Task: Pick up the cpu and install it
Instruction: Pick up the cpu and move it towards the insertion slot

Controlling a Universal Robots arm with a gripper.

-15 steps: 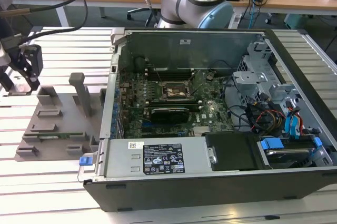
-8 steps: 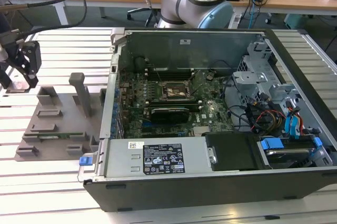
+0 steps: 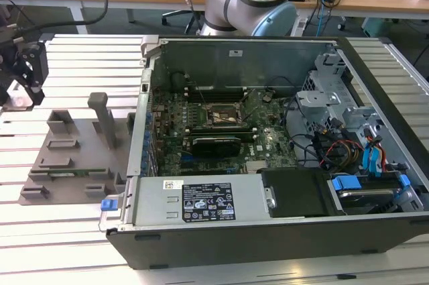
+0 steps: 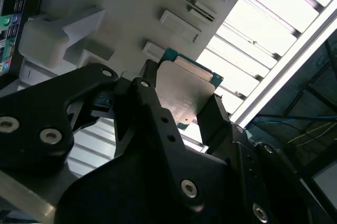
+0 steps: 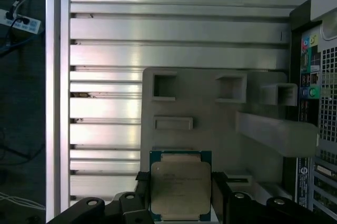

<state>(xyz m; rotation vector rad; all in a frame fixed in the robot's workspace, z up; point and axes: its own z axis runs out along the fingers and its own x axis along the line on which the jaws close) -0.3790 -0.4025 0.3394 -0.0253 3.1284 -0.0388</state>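
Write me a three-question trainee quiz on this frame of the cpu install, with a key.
1. True or false: the claw is shut on the cpu.
2. In the exterior view the claw hangs: A) inside the computer case; B) outside it, at the exterior view's left; C) outside it, at the exterior view's right.
3. Short answer: what lies on the slatted table beside the case, at the exterior view's left?
Key: 1 true; 2 B; 3 a grey moulded fixture with slots and posts.

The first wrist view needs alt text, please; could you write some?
A small square silvery-grey cpu is clamped in the black end effector, seen against a pale grey moulded plastic tray on a ribbed aluminium table.
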